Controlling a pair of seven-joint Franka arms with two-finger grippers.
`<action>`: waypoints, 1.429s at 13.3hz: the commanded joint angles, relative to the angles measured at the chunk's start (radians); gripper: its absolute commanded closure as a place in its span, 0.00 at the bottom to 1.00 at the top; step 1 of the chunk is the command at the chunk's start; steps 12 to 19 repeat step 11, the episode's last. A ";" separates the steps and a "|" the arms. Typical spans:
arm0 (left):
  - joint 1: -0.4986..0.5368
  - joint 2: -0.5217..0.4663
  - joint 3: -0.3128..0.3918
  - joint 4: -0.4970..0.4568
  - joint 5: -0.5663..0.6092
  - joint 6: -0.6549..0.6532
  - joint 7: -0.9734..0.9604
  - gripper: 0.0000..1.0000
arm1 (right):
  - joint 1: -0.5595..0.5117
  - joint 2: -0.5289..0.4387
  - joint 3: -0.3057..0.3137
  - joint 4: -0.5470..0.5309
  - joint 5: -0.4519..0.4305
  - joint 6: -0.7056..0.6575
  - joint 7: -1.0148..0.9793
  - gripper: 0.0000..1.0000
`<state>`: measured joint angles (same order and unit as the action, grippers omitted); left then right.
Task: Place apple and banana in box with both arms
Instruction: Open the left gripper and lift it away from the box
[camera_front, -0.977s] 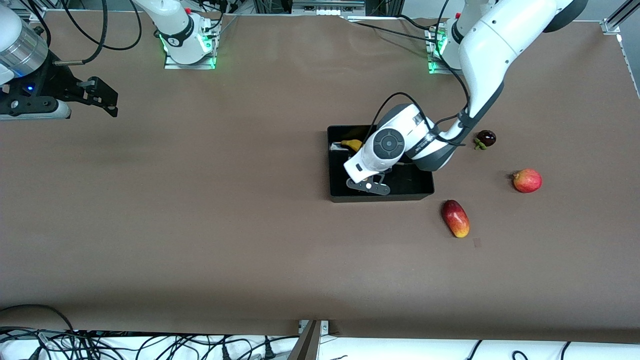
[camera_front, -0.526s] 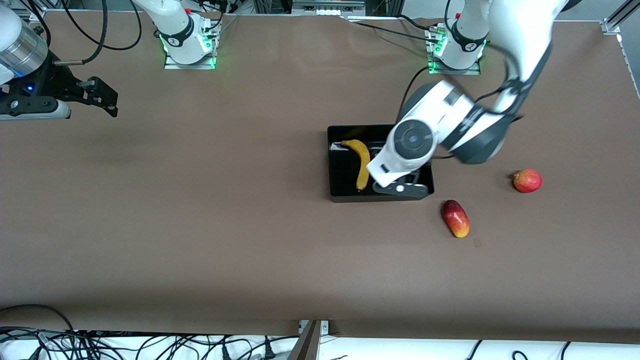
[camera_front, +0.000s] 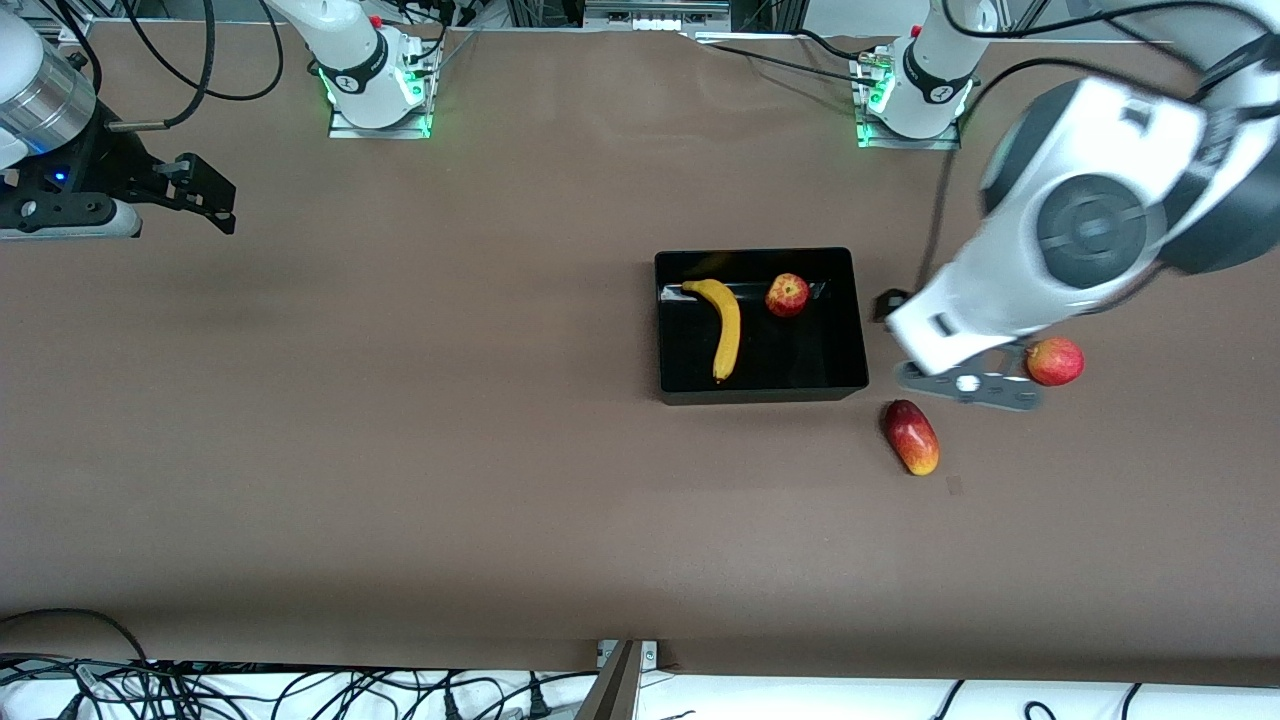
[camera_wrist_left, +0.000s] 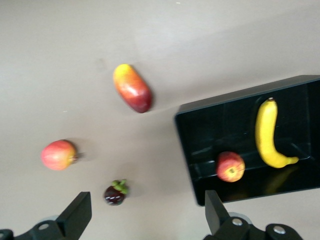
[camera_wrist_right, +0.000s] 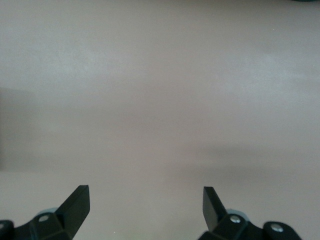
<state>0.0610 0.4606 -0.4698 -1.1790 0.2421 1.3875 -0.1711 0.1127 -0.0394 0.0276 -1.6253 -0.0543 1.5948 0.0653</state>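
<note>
left gripper lifted off box, jaws apart

One banana and one apple lie in the single black box. Loose on the table below the raised left gripper are three more fruits: one pinkish-red round fruit, one oblong red-and-yellow fruit and one dark purple fruit.

The right gripper hangs over bare brown table, its two black fingers spread wide with nothing between them. Only the fingertips and the dark mounts under them show at the edge of the picture. A faint shadow band crosses the table surface.
</note>
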 joint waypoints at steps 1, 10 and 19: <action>-0.041 -0.190 0.239 -0.149 -0.186 0.051 0.100 0.00 | -0.016 0.003 0.011 0.015 0.016 -0.006 0.001 0.00; -0.081 -0.514 0.404 -0.542 -0.221 0.263 0.088 0.00 | -0.013 0.003 0.011 0.015 0.016 -0.006 0.001 0.00; -0.085 -0.513 0.404 -0.542 -0.219 0.265 0.088 0.00 | -0.013 0.003 0.011 0.015 0.016 -0.006 -0.002 0.00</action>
